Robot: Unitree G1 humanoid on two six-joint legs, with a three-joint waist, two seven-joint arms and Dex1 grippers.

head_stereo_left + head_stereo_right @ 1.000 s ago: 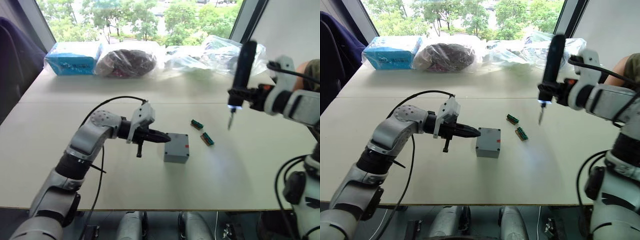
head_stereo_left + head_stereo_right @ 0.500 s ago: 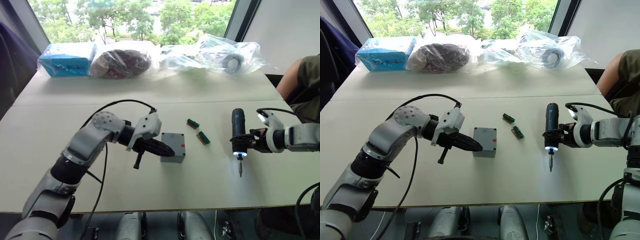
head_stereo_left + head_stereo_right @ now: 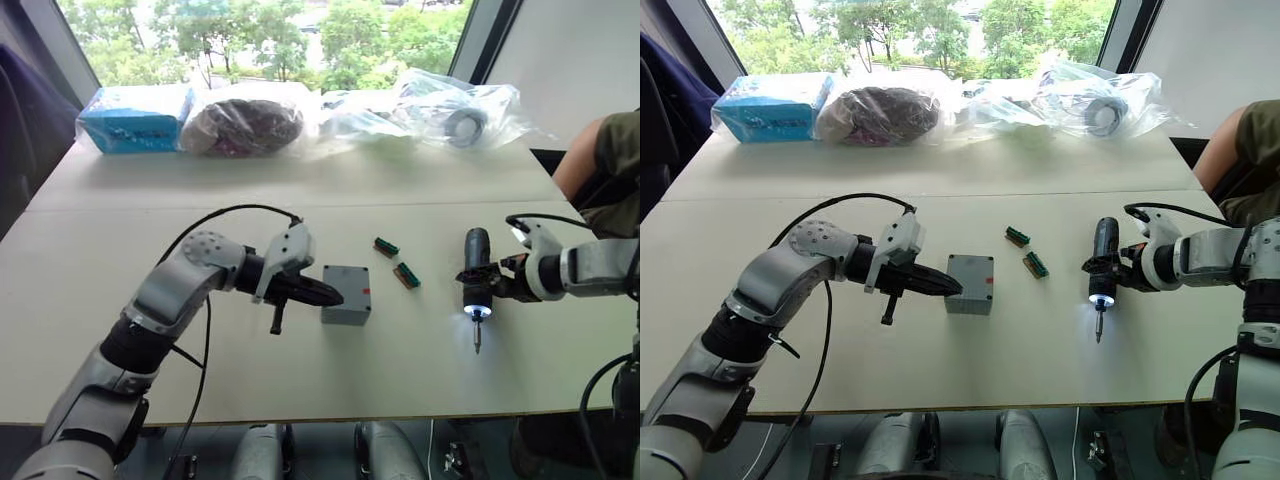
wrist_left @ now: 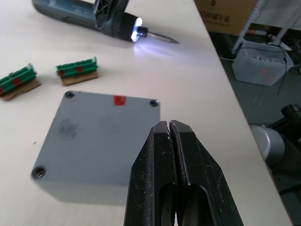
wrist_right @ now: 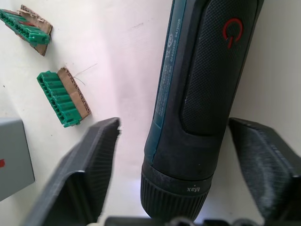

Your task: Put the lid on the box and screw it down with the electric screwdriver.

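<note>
The grey box stands mid-table with the lid seated on top, a screw at each corner and a small red mark near one edge. My left gripper is shut with nothing in it, its tips over the box's left edge. To the right lies the black electric screwdriver, flat along the table, its tip light on and its bit pointing at the front edge. My right gripper straddles it, open, with table showing between each finger and the tool.
Two green pieces lie between the box and the screwdriver. A blue packet and plastic bags line the far edge by the window. A person's arm shows at the far right.
My right arm brought the screwdriver from upright in the air down flat to the table on the right. My left gripper stayed shut at the box's left edge. The camera shifted.
</note>
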